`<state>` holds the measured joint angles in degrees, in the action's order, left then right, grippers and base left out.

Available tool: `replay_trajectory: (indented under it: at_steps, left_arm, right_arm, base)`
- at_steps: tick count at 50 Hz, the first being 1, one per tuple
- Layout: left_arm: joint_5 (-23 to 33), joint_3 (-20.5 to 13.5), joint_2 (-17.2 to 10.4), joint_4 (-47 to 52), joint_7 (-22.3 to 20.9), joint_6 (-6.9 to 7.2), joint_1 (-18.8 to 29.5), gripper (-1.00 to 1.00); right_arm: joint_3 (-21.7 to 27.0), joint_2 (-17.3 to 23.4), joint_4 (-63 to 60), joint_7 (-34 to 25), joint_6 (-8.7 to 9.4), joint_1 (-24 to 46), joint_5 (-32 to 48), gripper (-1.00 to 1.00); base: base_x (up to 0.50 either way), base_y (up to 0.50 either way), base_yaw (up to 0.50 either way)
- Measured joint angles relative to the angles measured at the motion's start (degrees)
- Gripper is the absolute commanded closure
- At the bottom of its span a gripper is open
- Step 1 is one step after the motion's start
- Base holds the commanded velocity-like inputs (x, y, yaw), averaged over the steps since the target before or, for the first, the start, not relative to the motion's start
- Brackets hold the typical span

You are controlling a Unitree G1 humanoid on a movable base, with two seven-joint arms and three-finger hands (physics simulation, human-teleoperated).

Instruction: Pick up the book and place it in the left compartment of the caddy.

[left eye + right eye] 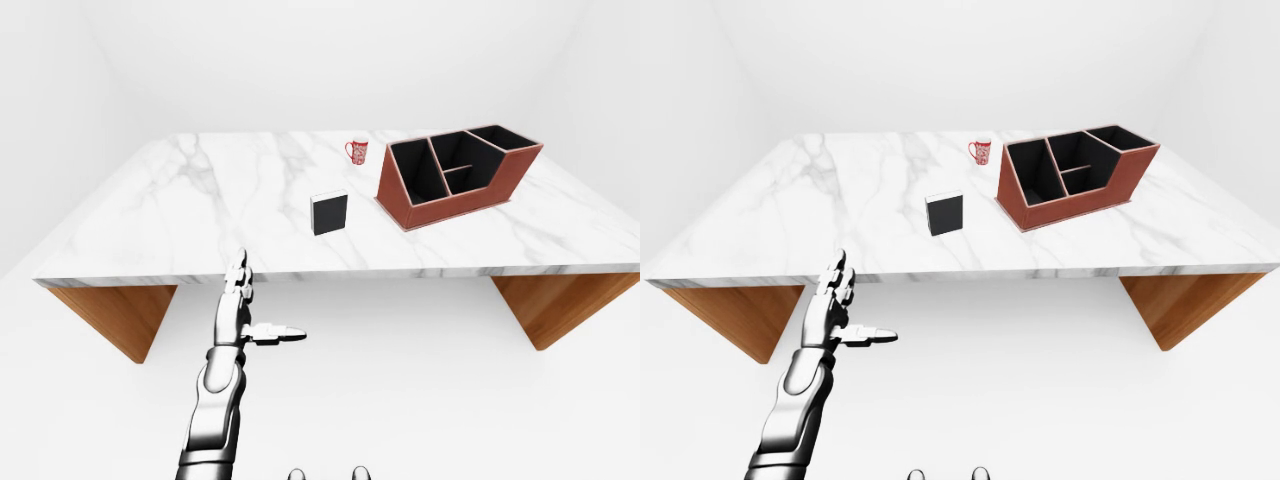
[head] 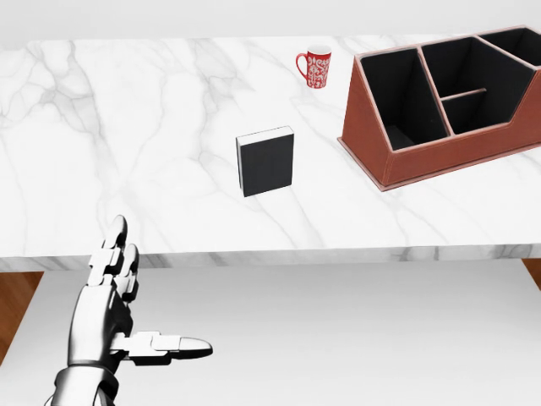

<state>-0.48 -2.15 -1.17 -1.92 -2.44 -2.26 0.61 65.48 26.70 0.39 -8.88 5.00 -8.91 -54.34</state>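
A black book (image 2: 266, 161) with a white page edge stands upright on the marble table (image 2: 127, 144), near the middle of the head view. To its right sits the brown caddy (image 2: 439, 161) with black compartments; its left compartment (image 2: 397, 97) holds nothing I can see. My left hand (image 2: 127, 317) hovers below the table's near edge at the lower left, fingers spread and thumb out, open and holding nothing. It is well short of the book. My right hand is out of sight.
A red patterned mug (image 2: 315, 66) stands beyond the book, left of the caddy. The table rests on brown wooden supports (image 1: 115, 315). White floor lies below the table's near edge.
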Motion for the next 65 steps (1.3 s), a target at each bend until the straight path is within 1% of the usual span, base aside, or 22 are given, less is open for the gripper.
replay_trajectory:
  at_steps: [5,10,13,25,51,65]
  left_arm:
    - [-0.04,-0.03,0.02,0.30,0.10,0.13,-0.09,-1.00]
    - [-0.16,-0.20,-0.07,-0.65,0.08,-0.49,0.20,-1.00]
    - [-0.18,-0.19,-0.08,-0.49,0.12,-0.29,0.18,-1.00]
    - [-0.25,-0.24,-0.11,-0.77,0.16,-0.26,0.39,-1.00]
    - [-0.29,-0.28,-0.14,-0.89,0.19,-0.26,0.48,-1.00]
    - [-0.23,-0.37,-0.24,-1.96,0.14,-0.96,0.86,-1.00]
  right_arm:
    - [-0.03,-0.09,-0.17,0.10,0.00,-0.21,0.42,-1.00]
    - [0.19,-0.12,-1.02,0.47,0.00,-0.26,0.94,-1.00]
    - [0.14,-0.20,-1.64,0.57,0.00,-0.21,1.72,-1.00]
    - [0.19,-0.37,-3.72,1.07,0.00,0.18,3.70,-1.00]
    - [0.39,-0.52,-4.58,1.18,0.00,0.48,4.67,-1.00]
    - [0.18,-0.66,-4.52,0.85,0.00,0.50,4.68,-1.00]
  base:
    - [0.00,0.00,0.00]
    - [0.00,0.00,0.00]
    - [0.00,0.00,0.00]
    - [0.00,0.00,0.00]
    - [0.00,0.00,0.00]
    - [0.00,0.00,0.00]
